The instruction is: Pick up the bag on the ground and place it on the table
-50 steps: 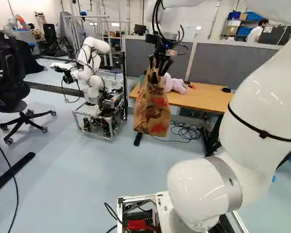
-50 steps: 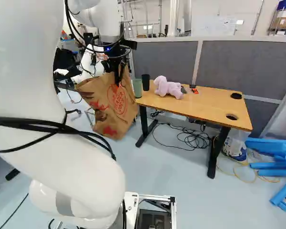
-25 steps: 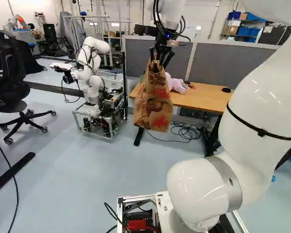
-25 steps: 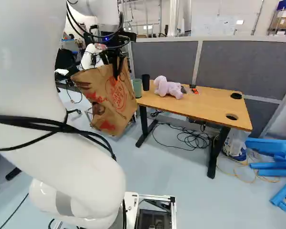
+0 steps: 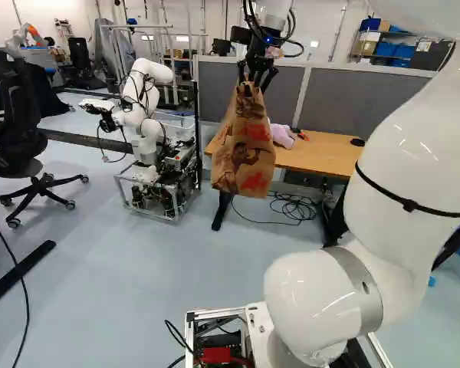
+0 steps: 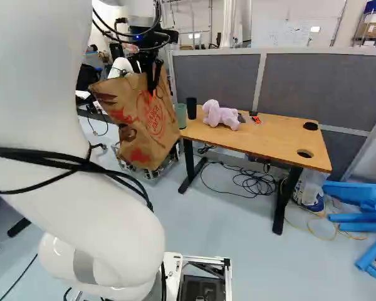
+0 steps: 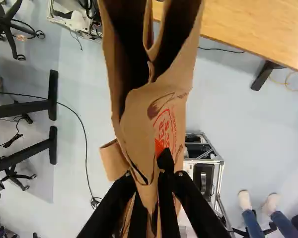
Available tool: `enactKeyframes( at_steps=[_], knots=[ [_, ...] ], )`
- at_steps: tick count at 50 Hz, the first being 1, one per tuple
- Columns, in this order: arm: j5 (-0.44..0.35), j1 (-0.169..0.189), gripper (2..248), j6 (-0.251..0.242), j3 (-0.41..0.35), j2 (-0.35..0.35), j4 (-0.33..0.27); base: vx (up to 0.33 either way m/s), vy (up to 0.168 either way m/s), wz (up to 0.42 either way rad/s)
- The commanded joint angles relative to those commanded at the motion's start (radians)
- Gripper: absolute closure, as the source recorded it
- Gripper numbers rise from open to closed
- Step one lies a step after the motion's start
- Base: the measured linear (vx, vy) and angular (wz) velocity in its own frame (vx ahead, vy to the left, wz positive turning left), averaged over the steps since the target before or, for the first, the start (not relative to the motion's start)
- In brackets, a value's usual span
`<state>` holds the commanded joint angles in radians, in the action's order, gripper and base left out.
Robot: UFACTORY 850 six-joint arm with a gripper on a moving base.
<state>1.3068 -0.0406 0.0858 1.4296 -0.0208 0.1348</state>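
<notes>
Bag (image 5: 250, 157) hangs at base's (image 5: 256, 313) 12 o'clock, top pinched between nearly closed fingers of gripper (image 5: 257, 83). I log table (image 6: 272, 135) at 1, bearing pink plush toy (image 6: 221, 115); another robot (image 5: 150, 129) at 11. Black cup (image 6: 192, 108) on table shows only in right base view.

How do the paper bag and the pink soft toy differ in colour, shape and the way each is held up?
The bag is brown with red print; the toy is plain pale pink. The bag is tall with creased, flattish sides, while the toy is low and rounded. The bag hangs from the gripper, whereas the toy lies on the table. Both are off the floor.
</notes>
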Motion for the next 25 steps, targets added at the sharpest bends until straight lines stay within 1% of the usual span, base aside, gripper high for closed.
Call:
enactKeyframes(
  at_steps=[25],
  knots=[
    [0.072,0.002,229,0.0,0.082,0.0,0.0,0.0,0.0,0.0]
  ],
)
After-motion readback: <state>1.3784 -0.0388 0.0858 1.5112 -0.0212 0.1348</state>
